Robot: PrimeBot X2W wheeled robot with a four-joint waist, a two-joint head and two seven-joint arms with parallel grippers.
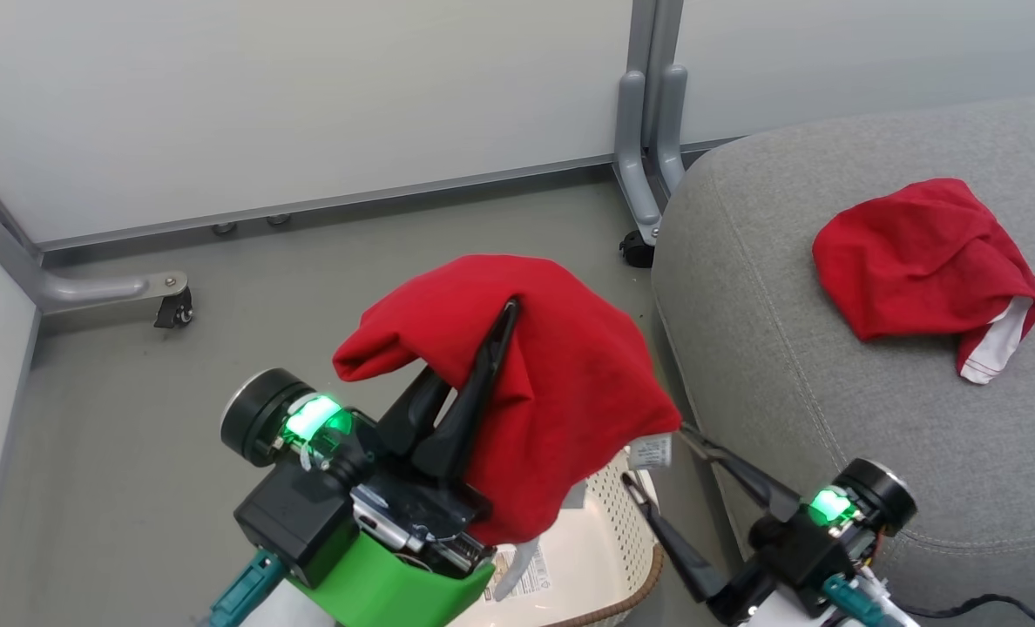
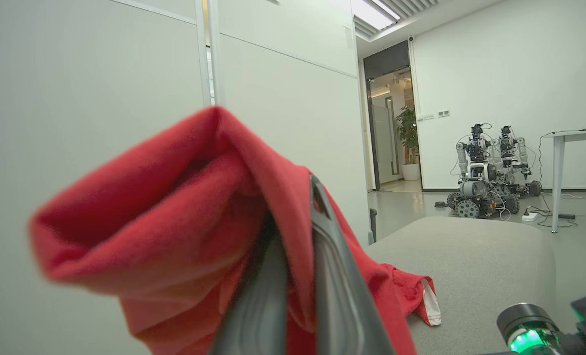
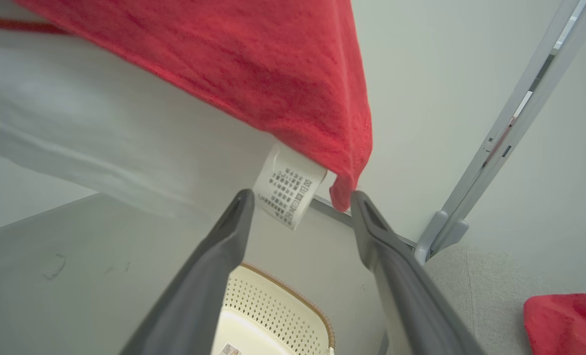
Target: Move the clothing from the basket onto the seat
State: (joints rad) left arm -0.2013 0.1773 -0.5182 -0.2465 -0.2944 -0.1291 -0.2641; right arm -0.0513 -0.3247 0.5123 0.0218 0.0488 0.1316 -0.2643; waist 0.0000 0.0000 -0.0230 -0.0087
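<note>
- Closest thing in shot is the left claw [image 1: 504, 322]. Its two dark fingers are pinched together on a red garment [image 1: 561, 374], held up in the air off the seat's [image 1: 788, 392] left edge, so it's not over the cushion yet.
- The fabric is draped over the fingers more than bunched between them, and most of it hangs down on the side toward the seat. My guess is the bite is small, so a quick swing could pull it free.
- If it slips now it probably won't reach the seat. It'd fall into the basket [image 1: 622, 514], which sits a little left of the seat, or onto the floor [image 1: 134, 435] beside it.
- The right claw [image 1: 657, 457] is also left of the seat, with its fingers spread and nothing in them. The garment's white tag [image 3: 288, 190] and bottom corner dangle right at its fingertips. If either arm moves carelessly, that corner could snag and drag the cloth out of the left claw.
- The low-hanging hem could also catch on the seat's rounded edge on the way over if the lift isn't high enough.
- The other red garment [image 1: 918, 261] is already lying on the seat, well in from the left edge.
- I can't see any red in the visible part of the basket, though the arm and cloth hide some of it.
</note>
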